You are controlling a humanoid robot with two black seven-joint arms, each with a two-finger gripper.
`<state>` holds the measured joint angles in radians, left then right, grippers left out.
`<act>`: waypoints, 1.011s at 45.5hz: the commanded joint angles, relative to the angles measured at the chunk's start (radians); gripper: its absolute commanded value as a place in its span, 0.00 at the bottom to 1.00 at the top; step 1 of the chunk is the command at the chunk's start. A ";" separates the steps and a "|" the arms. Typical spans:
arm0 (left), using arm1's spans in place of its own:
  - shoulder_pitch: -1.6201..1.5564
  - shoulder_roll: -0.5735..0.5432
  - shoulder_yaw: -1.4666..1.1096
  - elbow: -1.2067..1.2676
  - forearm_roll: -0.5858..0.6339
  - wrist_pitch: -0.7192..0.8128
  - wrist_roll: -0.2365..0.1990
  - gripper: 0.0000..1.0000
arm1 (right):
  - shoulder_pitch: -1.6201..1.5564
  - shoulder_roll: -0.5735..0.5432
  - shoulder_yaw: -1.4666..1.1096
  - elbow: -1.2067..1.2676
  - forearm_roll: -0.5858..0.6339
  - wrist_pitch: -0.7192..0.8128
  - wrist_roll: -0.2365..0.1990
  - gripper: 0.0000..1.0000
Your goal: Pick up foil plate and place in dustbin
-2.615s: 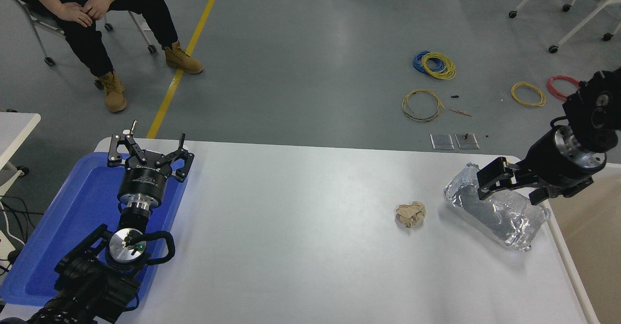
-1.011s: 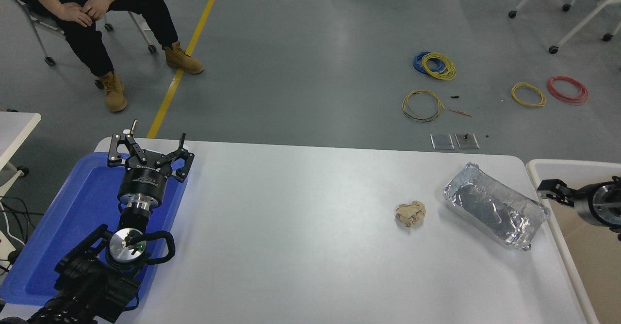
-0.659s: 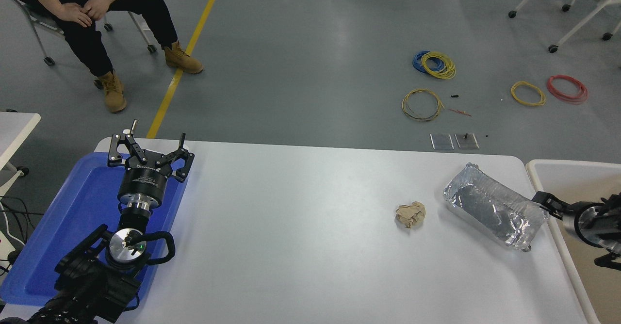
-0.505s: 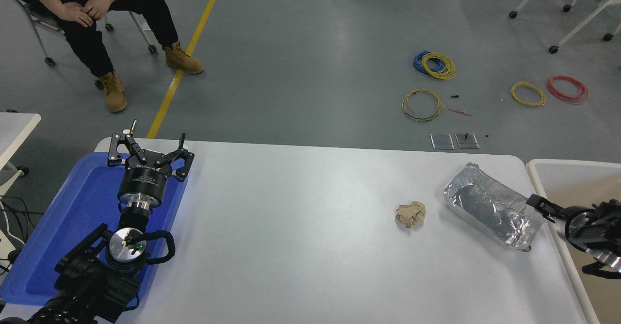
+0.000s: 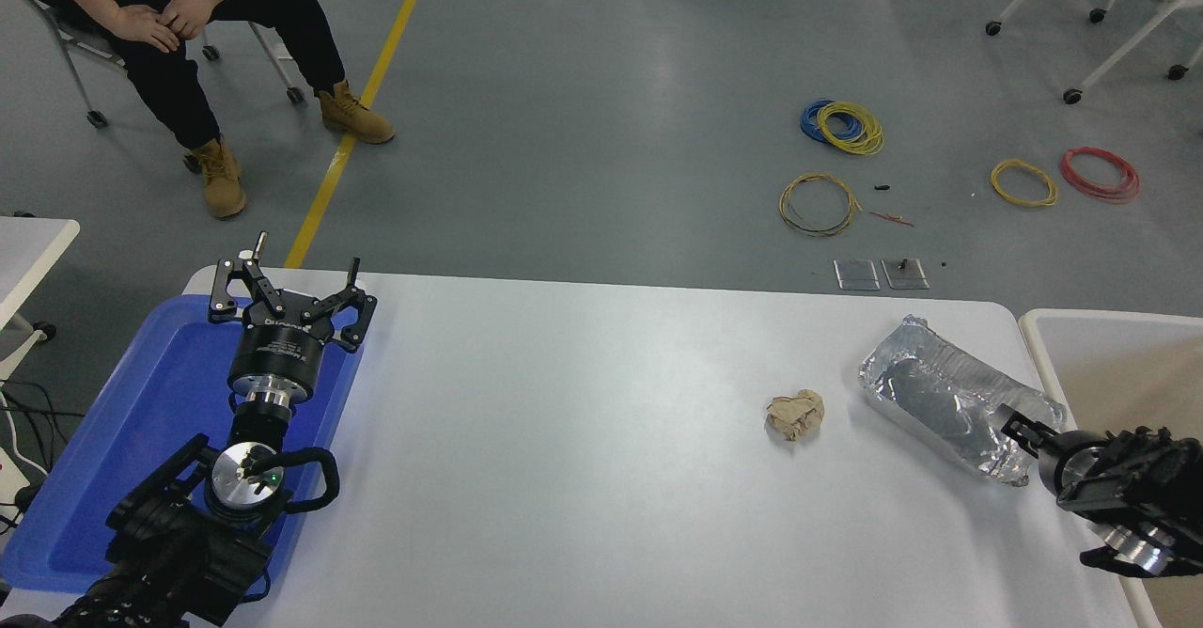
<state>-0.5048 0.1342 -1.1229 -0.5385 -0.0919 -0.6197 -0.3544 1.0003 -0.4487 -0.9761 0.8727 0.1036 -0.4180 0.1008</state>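
Right, the foil plate [image 5: 959, 407] sits on the counter [image 5: 583, 459] near its right edge, lying at an angle, with the dustbin [image 5: 1109, 365] just beyond that edge. A crumpled paper ball [image 5: 795, 415] lies to its left, apart from it.

My right tool [image 5: 1020, 426] comes in low from the right and reaches the plate's near right corner; only one dark finger shows against the foil, so I cannot tell whether it is spread or closed, or whether it has any hold. The left tool [image 5: 287, 299] is parked over the blue tray [image 5: 141, 421] with its fingers spread wide, holding nothing.

I judge the plate to be very light and thin, easily crushed, and slick on this smooth top, so a sideways nudge would probably push it along. The rolled rim is the stiffest part; I would pinch the rim and wall at the short end nearest the bin, gently, then lift clear before swinging right.
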 commanded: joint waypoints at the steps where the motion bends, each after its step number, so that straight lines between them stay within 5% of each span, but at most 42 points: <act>1: 0.000 -0.001 0.000 0.000 0.000 0.000 0.000 1.00 | -0.032 0.021 0.007 -0.024 -0.001 -0.018 0.002 0.78; 12: 0.000 -0.001 0.000 0.000 0.000 0.000 0.000 1.00 | -0.042 0.033 0.007 -0.026 -0.001 -0.027 0.002 0.78; 46: 0.000 0.001 0.000 0.000 0.001 0.000 0.000 1.00 | -0.077 0.050 0.004 -0.027 -0.050 -0.027 0.020 0.19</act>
<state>-0.5046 0.1342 -1.1229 -0.5384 -0.0913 -0.6197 -0.3543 0.9335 -0.4006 -0.9713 0.8467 0.0727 -0.4446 0.1184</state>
